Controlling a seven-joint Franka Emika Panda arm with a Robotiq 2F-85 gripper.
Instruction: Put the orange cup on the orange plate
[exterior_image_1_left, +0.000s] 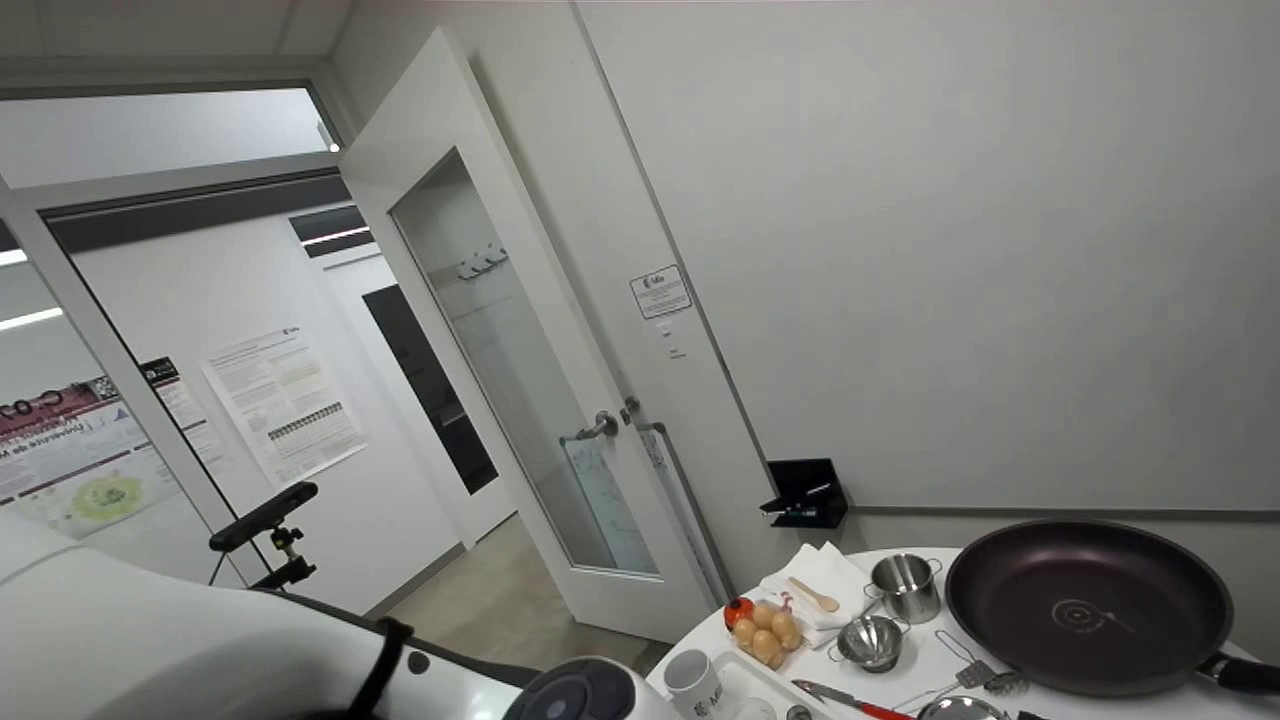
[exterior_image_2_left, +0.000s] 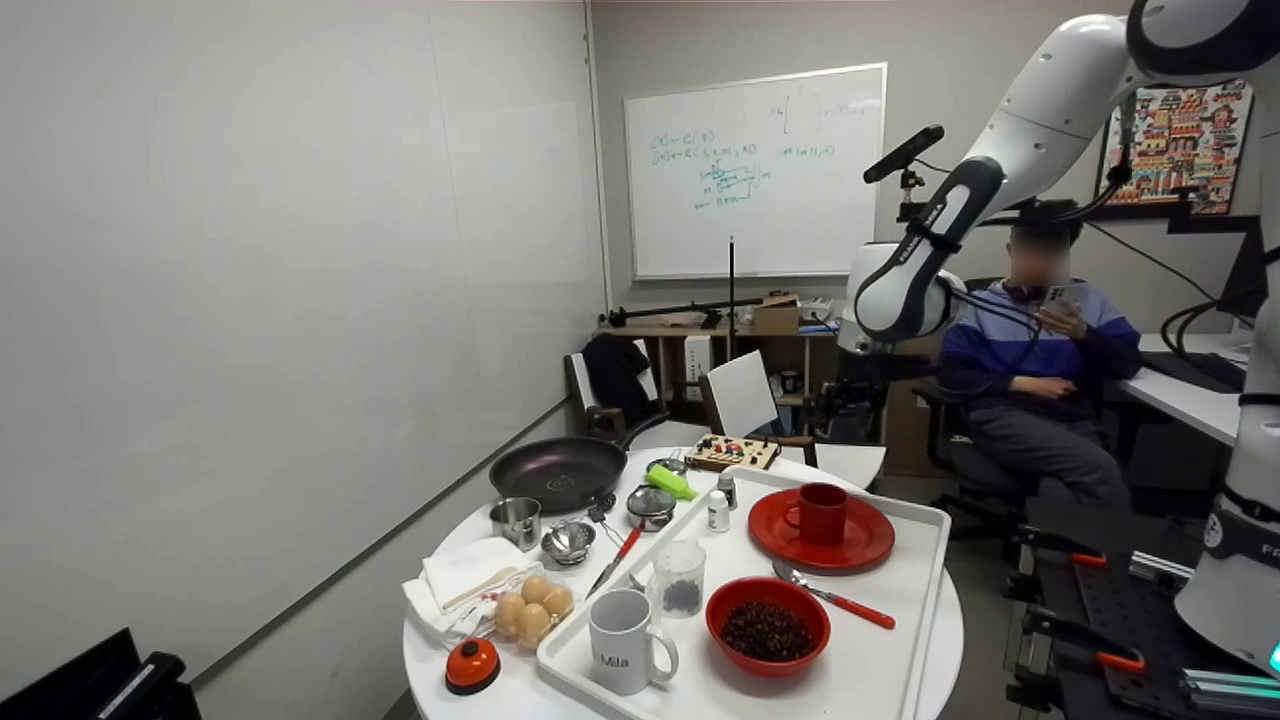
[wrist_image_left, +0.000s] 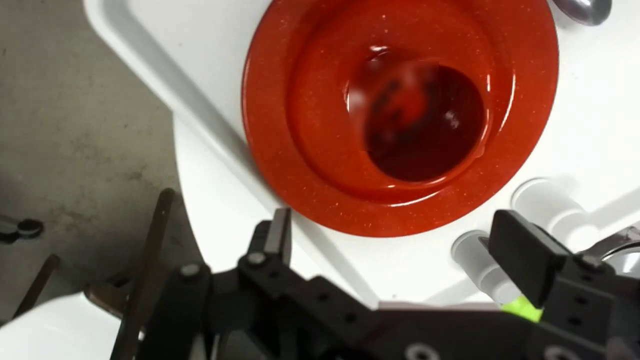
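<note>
The orange cup, a dark red-orange mug (exterior_image_2_left: 822, 518), stands upright on the orange plate (exterior_image_2_left: 768, 538) on the white tray. In the wrist view I look down into the cup (wrist_image_left: 455, 145), which sits within the plate (wrist_image_left: 360, 215); part of its inside is blurred. My gripper (wrist_image_left: 392, 217) is open with nothing between its fingers. It is above the tray, apart from cup and plate. In an exterior view the gripper (exterior_image_2_left: 848, 405) hangs above and behind the plate, dark and hard to make out. Cup, plate and gripper are out of view in the remaining exterior view.
The tray (exterior_image_2_left: 930, 600) also holds a red bowl (exterior_image_2_left: 768, 630) of dark beans, a red-handled spoon (exterior_image_2_left: 850, 604), a white mug (exterior_image_2_left: 622, 640), a clear glass (exterior_image_2_left: 682, 580) and two small bottles (exterior_image_2_left: 718, 512). A large pan (exterior_image_2_left: 560, 475) stands beside it. A person (exterior_image_2_left: 1040, 330) sits behind.
</note>
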